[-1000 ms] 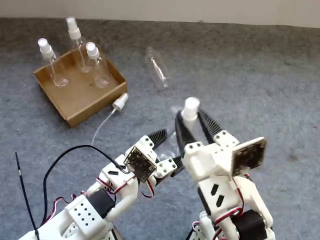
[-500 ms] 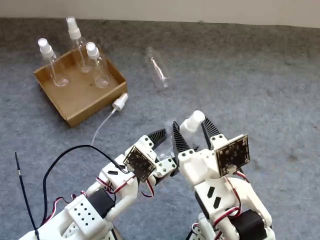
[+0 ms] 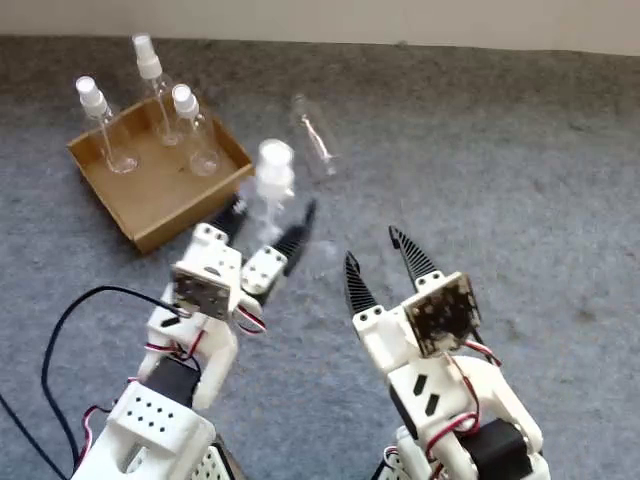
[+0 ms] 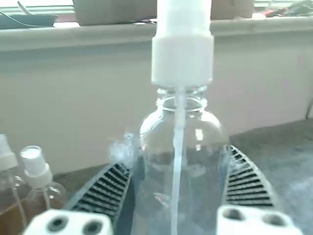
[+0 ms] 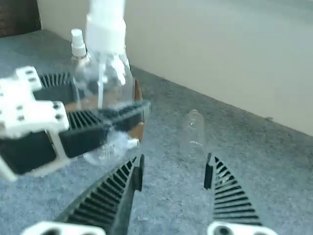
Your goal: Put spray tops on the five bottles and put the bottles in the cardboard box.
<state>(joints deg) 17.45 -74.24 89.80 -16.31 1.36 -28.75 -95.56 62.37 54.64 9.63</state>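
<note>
My left gripper (image 3: 265, 225) is shut on a clear bottle (image 3: 272, 205) with a white spray top (image 3: 275, 160), held upright above the carpet just right of the cardboard box (image 3: 165, 232). The left wrist view has the bottle (image 4: 183, 161) between the fingers (image 4: 105, 188), its spray top (image 4: 182, 49) above. My right gripper (image 3: 375, 252) stands open and empty, nearer the front and apart from the bottle. From the right wrist, its fingers (image 5: 115, 188) frame the bare bottle. Three capped bottles (image 3: 190, 130) stand in the box. A bare bottle (image 3: 313, 135) lies behind.
Grey carpet (image 3: 500, 180) covers the table, with open room to the right. A pale wall (image 3: 400, 20) runs along the far edge. The bare bottle (image 5: 192, 131) lies between the right gripper and the wall. A black cable (image 3: 60, 350) loops at front left.
The right gripper let go of the spray top and drew back, open. The left arm lifted the capped bottle and swung it left toward the box.
</note>
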